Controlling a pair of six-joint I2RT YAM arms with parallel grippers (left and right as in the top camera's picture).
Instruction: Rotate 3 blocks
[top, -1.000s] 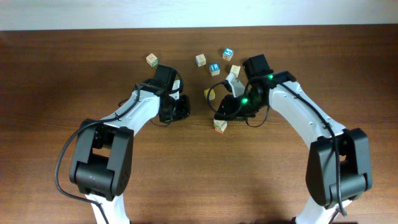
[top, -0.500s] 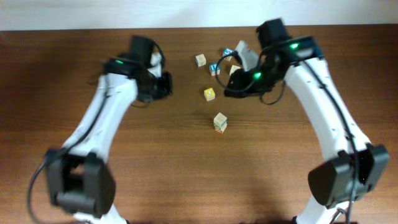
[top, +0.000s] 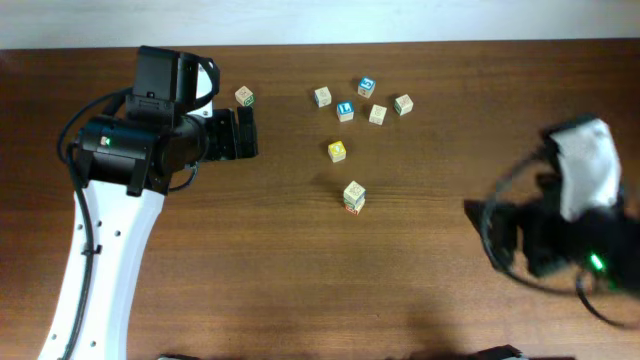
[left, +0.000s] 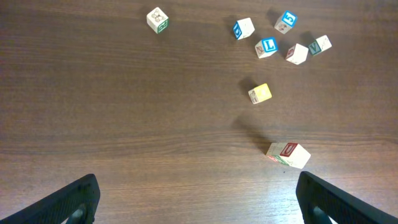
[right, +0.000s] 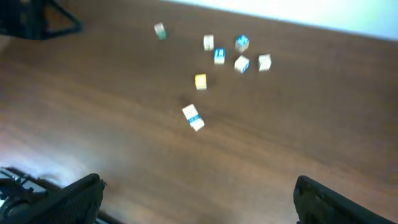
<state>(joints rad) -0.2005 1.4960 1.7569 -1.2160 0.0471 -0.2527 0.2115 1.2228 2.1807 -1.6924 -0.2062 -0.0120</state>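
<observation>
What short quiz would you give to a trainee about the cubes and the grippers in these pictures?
1. True or false: the left gripper holds a cube.
2. How many cubes lie on the table?
3. The yellow cube is: A) stacked on another cube; B) touching no other cube; C) between gripper fingers.
Key: 1 false; 2 eight; 3 B.

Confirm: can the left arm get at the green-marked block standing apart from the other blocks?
Probably yes. The green-marked block stands alone on bare table close beside the left gripper, whose jaws are open and empty; no other block or arm lies between them.
</observation>
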